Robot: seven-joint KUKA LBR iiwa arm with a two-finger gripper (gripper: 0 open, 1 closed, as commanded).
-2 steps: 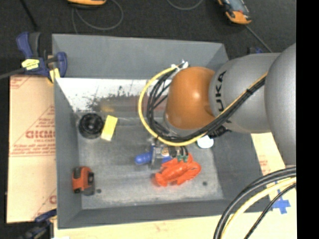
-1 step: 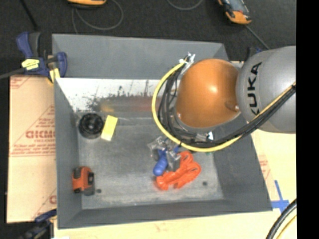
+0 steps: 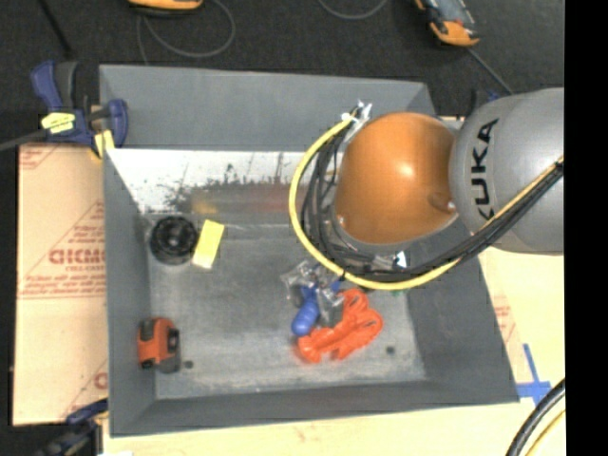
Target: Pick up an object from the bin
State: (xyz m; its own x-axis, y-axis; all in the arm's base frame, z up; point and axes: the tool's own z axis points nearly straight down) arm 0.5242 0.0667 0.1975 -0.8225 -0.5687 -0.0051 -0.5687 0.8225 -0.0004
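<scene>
Five loose things are lying about the floor of the grey metal bin [image 3: 123, 283], which is taking up most of the camera view. Next in bulk, the arm [image 3: 513, 179] is reaching in from the right, with its rounded orange cover [image 3: 399, 183] and a loop of yellow and black cables [image 3: 309, 207] hanging over the bin's right half.

Below the cover, the gripper [image 3: 316, 291] is sitting low over the floor, a little right of the bin's middle and toward the front. I cannot tell whether it is open or closed, as the cover and cables are hiding much of it.

A solid, knobbly orange piece is lying just beside the gripper, toward the front right. Far off on the left, near the back wall, a black round thing [image 3: 172, 238] is resting flat, and an orange-and-black thing [image 3: 157, 342] is sitting well apart from everything in the front left corner. A yellow block [image 3: 208, 243], slightly tilted, is touching the black round thing's right side.

Smallest, a blue piece [image 3: 305, 316], rounded and elongated, is lying slanted directly under the gripper, its lower end meeting the orange piece's left edge.
</scene>
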